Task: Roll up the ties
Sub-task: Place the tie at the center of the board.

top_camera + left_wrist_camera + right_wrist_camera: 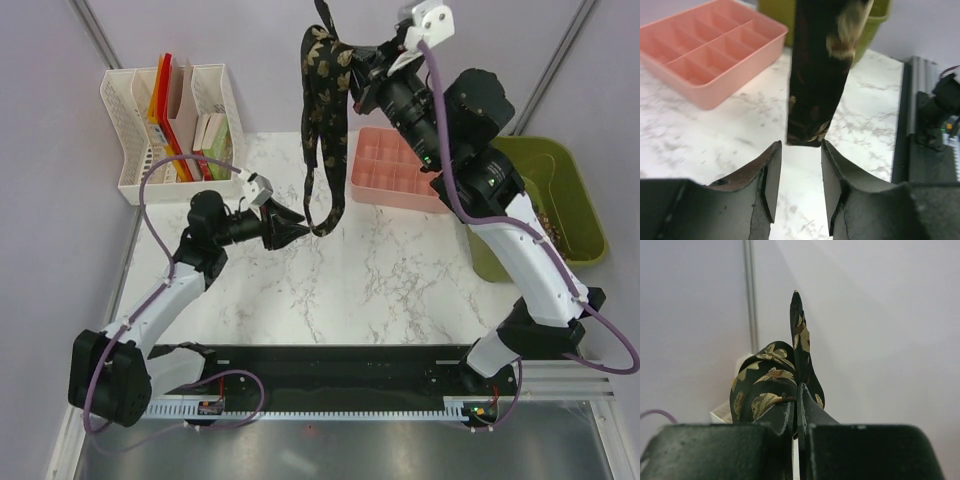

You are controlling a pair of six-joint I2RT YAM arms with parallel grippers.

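From above, the right end effector (356, 62) is raised high at the far side, clenched on the upper part of a dark tie (322, 72) with gold leaf marks. The tie bunches there, and its narrow lengths hang down over the marble worktop (400, 270). Their low end is just right of the left end effector (298, 226), which is released, its jaws spread toward the fabric. A pink tray (392, 172) lies just right of the hanging tie, a green bin (560, 200) stands further right, and a white rack (172, 130) stands at the far left. In the left wrist view, the end effector (298, 226) (801, 167) is parted and grips nothing. The tie (815, 85) hangs straight just beyond the gap, its squared bottom edge level with the fingertips (774, 170). Whether it touches them cannot be told. The tray (705, 60) sits at the left, the bin (875, 22) behind the tie. In the right wrist view, the end effector (796, 412) is clamped tight on the tie (767, 385), with folds bulging above the fingers (777, 417) and one narrow strip standing up.
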